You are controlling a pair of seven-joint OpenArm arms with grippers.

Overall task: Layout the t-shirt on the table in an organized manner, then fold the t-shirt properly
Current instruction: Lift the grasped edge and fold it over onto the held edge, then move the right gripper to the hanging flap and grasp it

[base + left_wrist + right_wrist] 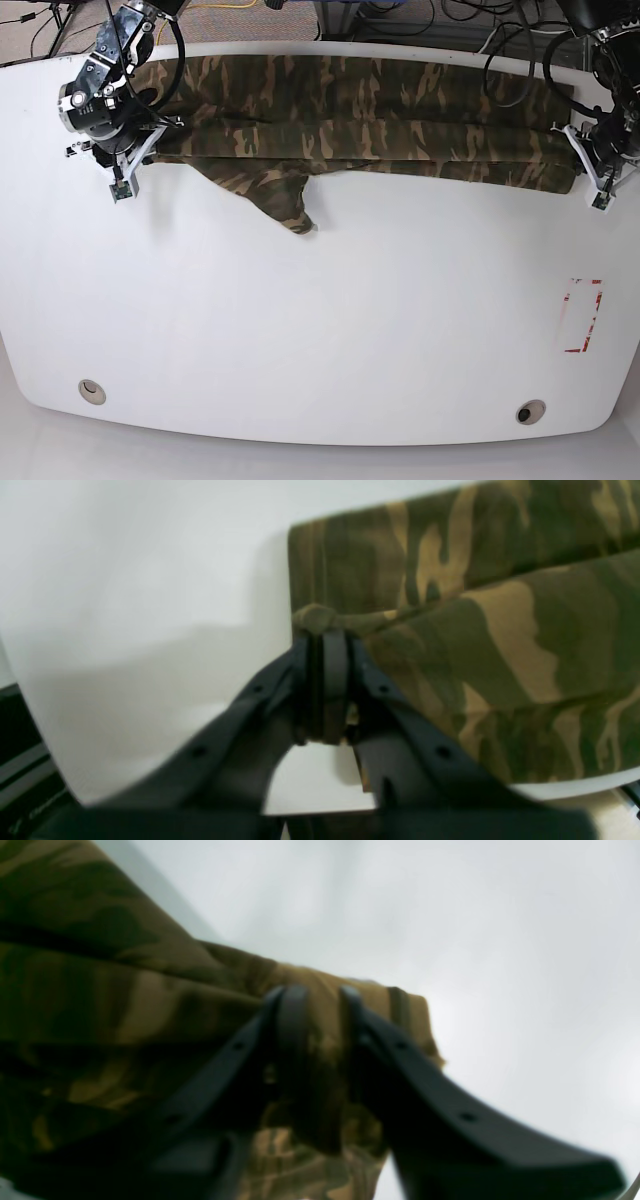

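Table (pixel 330 330), white: camouflage t-shirt (pixel 350 125) lies in a long folded band along the far edge (one sleeve flap hangs nearer). Left gripper (pixel 327 635) pinches a bunched corner; right gripper (pixel 315 995), jaws parted, straddles the opposite end.

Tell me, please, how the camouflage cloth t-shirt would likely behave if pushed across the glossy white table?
The camouflage cloth t-shirt would probably bunch rather than slide whole: it already creases along its folded band. Its drooping flap suggests floppiness. The glossy white table likely offers little grip.
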